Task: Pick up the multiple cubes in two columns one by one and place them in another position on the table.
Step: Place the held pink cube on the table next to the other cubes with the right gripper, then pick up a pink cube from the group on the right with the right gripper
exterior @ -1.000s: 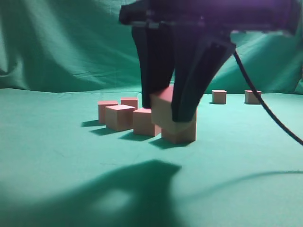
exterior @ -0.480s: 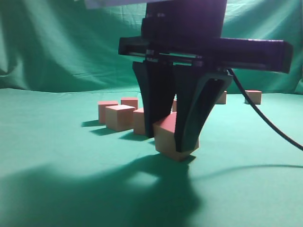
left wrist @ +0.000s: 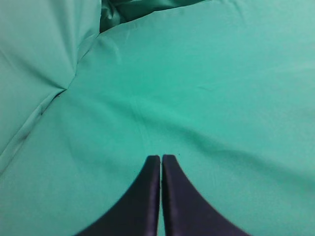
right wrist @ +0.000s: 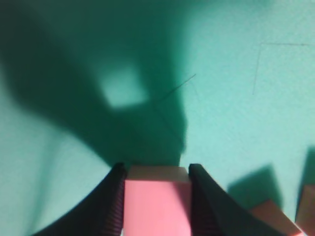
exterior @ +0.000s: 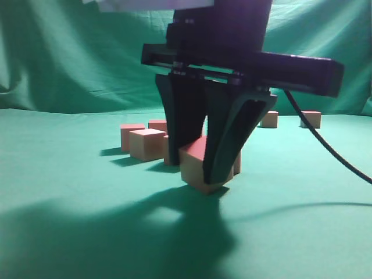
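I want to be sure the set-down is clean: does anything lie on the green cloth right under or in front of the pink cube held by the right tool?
Nothing visible does. The right tool grips the pink cube; the teal-green cloth table ahead shows only shadow. Other cubes sit behind.

A: Where's open room?
B: Front of the table [exterior: 64, 232], bare cloth, wide open. Same on the left edge and under the left gripper [left wrist: 161, 158].
A: Obstacles?
B: Cube cluster [exterior: 145, 142] just behind the right gripper [exterior: 200, 168], close-packed, no gap for fingers between them. Held cube [exterior: 197, 168] sits tilted, just beside the nearest one.
A: Right side?
B: Two cubes [exterior: 269, 118] far back, well apart. Cable [exterior: 325, 148] slants across the right.
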Available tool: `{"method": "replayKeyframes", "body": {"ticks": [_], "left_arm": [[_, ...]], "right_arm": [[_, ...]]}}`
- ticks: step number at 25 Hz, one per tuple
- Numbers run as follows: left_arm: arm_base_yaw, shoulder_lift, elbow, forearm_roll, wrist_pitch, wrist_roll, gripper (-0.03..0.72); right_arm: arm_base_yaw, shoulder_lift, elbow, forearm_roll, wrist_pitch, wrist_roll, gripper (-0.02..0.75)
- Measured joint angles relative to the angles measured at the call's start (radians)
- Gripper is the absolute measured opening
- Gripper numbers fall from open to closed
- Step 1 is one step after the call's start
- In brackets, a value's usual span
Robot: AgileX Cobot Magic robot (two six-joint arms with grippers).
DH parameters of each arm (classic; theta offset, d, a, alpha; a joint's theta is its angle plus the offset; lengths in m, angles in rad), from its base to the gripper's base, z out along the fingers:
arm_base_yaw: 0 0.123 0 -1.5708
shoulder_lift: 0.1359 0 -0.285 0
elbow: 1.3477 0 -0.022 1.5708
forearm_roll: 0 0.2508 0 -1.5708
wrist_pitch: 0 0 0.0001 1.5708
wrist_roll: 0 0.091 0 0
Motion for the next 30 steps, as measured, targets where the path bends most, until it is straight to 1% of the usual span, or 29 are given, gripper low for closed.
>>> {"method": "replayKeyframes", "body": {"ticks": [1,2,5,6,7,9,10,11,12,14,17,19,23,26,30], "left_arm": [[0.000,0.000,0.000,0.000,0.000,0.000,0.000],[0.000,0.000,0.000,0.000,0.000,0.000,0.000],[0.000,0.000,0.000,0.000,0.000,0.000,0.000],[0.000,0.000,0.000,0.000,0.000,0.000,0.000],[0.000,0.000,0.000,0.000,0.000,0.000,0.000],[0.000,0.000,0.000,0.000,0.000,0.000,0.000],[0.000,0.000,0.000,0.000,0.000,0.000,0.000],[0.000,0.000,0.000,0.000,0.000,0.000,0.000],[0.000,0.000,0.000,0.000,0.000,0.000,0.000],[0.000,0.000,0.000,0.000,0.000,0.000,0.000],[0.000,0.000,0.000,0.000,0.000,0.000,0.000],[0.000,0.000,0.000,0.000,0.000,0.000,0.000],[0.000,0.000,0.000,0.000,0.000,0.000,0.000],[0.000,0.000,0.000,0.000,0.000,0.000,0.000],[0.000,0.000,0.000,0.000,0.000,0.000,0.000]], "right_arm": [[0.000,0.002,0.000,0.004,-0.002,0.004,0.258],[0.000,0.006,0.000,0.006,-0.004,0.016,0.302],[0.000,0.008,0.000,0.010,-0.006,0.044,0.379],[0.000,0.008,0.000,0.010,-0.006,0.050,0.364],[0.000,0.008,0.000,0.010,-0.006,0.056,0.425],[0.000,0.008,0.000,0.010,-0.011,0.078,0.423],[0.000,0.008,0.000,0.010,-0.015,0.097,0.478],[0.000,0.008,0.000,0.010,-0.024,0.116,0.495],[0.000,0.008,-0.002,0.010,-0.031,0.131,0.483],[0.000,0.002,-0.012,0.010,-0.029,0.156,0.483],[0.000,-0.025,-0.043,0.010,0.004,0.208,0.483],[0.000,-0.061,-0.071,0.014,0.034,0.277,0.483],[0.000,-0.154,-0.139,0.014,0.105,0.562,0.483],[0.000,-0.227,-0.191,-0.030,0.123,0.860,0.483],[-0.008,-0.293,-0.219,-0.232,0.131,1.241,0.483]]}}
